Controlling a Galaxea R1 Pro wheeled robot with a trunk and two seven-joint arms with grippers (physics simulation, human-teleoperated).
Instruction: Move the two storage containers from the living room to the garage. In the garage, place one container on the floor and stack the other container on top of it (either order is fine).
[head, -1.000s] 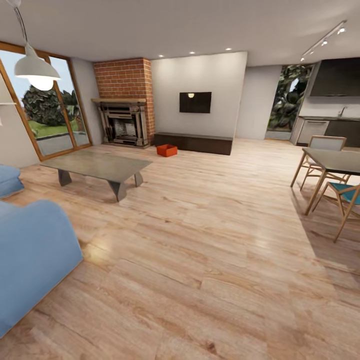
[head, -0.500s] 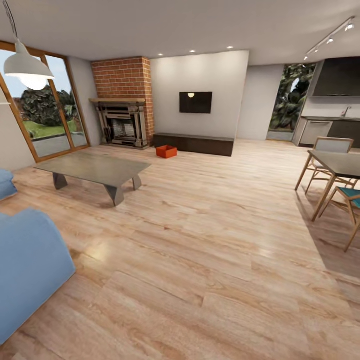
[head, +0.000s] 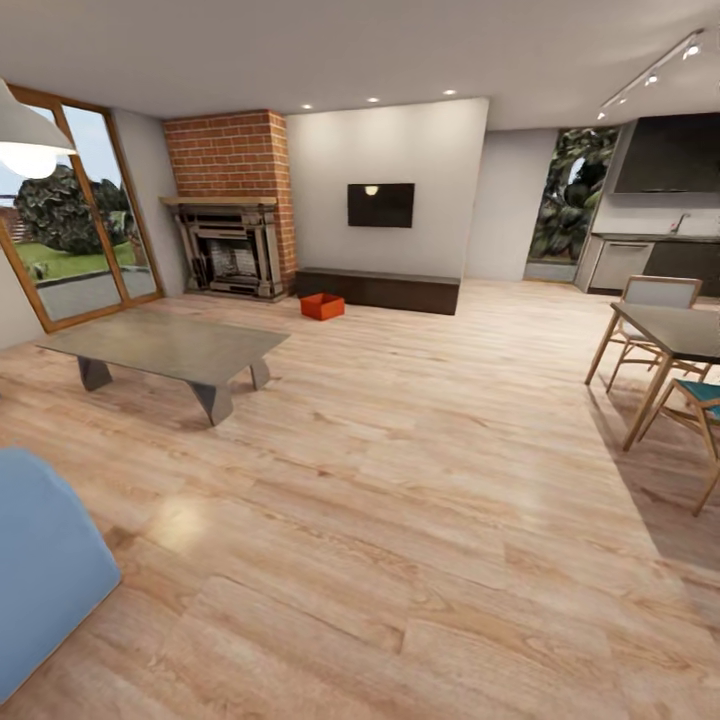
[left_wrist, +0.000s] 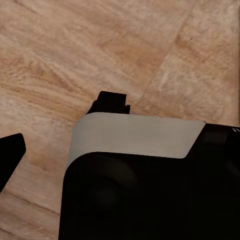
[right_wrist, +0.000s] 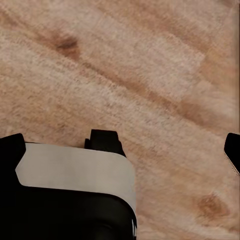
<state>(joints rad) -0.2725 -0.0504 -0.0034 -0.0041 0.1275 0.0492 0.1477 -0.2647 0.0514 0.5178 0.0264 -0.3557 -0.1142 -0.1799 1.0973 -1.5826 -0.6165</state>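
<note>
One orange-red storage container (head: 322, 306) sits on the light wood planks of the living room, far ahead, just in front of the long dark bench (head: 378, 289) and right of the brick fireplace (head: 230, 205). I cannot make out a second container. In the left wrist view, my left gripper (left_wrist: 120, 155) hangs over wood planks, one dark fingertip (left_wrist: 10, 155) at the frame's edge, nothing held. In the right wrist view, my right gripper (right_wrist: 120, 150) is spread wide over the planks, one fingertip (right_wrist: 232, 150) at the edge, empty.
A grey coffee table (head: 165, 347) stands left of my path, with a blue sofa corner (head: 40, 565) nearer at the left. A dining table (head: 672, 333) with chairs (head: 700, 410) stands at the right. Bare planks (head: 400, 480) run from me toward the container.
The whole head view has shifted: the sofa has slid mostly out at the left and the table sits further left and lower. The container has not moved on the floor.
</note>
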